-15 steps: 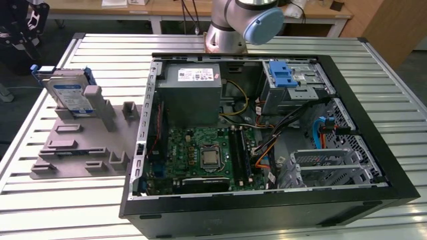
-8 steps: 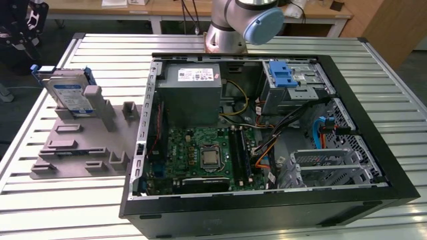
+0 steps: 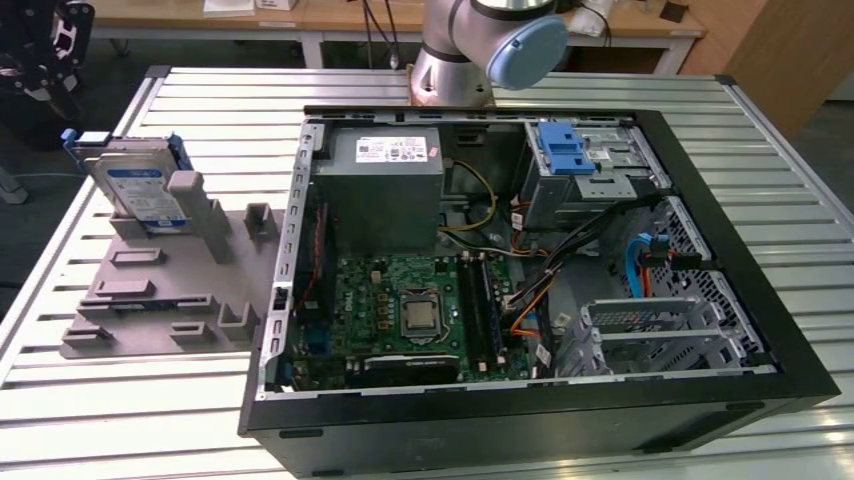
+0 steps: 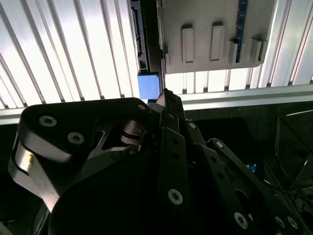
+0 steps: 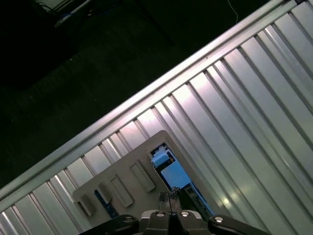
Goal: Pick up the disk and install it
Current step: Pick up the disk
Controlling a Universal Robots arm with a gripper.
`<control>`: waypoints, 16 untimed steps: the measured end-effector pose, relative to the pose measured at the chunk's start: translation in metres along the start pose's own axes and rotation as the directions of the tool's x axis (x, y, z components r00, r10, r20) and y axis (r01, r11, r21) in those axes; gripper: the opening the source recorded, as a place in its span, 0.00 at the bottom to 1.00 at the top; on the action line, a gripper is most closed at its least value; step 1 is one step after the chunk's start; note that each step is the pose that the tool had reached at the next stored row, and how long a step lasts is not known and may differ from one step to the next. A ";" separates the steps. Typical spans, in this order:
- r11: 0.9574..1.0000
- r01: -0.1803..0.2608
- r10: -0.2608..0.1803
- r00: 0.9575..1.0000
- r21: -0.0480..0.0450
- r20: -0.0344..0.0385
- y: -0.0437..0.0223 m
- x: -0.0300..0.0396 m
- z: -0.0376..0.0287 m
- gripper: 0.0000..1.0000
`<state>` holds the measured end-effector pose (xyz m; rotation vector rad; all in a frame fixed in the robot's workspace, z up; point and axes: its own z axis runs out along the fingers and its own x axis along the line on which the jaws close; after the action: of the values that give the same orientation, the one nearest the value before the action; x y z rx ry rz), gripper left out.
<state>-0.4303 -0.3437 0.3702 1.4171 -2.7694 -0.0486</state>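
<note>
The disk point(image 3: 138, 186) stands upright in a slot of the grey fixture point(image 3: 160, 290) on the exterior view's left; it is silver-grey with a white-and-blue label and a blue frame. My black gripper point(image 3: 44, 80) hangs above it and a little further to that side, apart from it. In both wrist views the fingertips sit close together with nothing between them, over the disk's blue top edge point(image 4: 148, 85) point(image 5: 171, 174). The gripper point(image 4: 165, 95) point(image 5: 170, 198) touches neither the disk nor the fixture point(image 4: 210, 29) point(image 5: 122, 181).
An open computer case point(image 3: 747, 330) lies flat on the slatted metal table point(image 3: 200, 100), to the exterior view's right of the fixture. Inside are a grey power supply point(image 3: 380, 185), a green motherboard point(image 3: 414, 310) and a drive bay with a blue latch point(image 3: 567, 150). The table's edge point(image 5: 122, 110) runs close to the fixture.
</note>
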 end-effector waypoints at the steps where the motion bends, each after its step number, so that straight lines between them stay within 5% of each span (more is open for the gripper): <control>1: 1.000 0.002 -0.002 1.000 0.000 0.000 0.0000 0.0000 0.0000 0.11; 9: 1.000 0.010 -0.010 1.000 0.000 0.000 0.0000 0.0000 0.0000 0.11; 16: 0.994 0.109 -0.109 0.994 0.001 -0.004 0.0000 0.0000 0.0001 0.11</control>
<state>-0.4303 -0.3437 0.3701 1.5660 -2.6865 -0.0458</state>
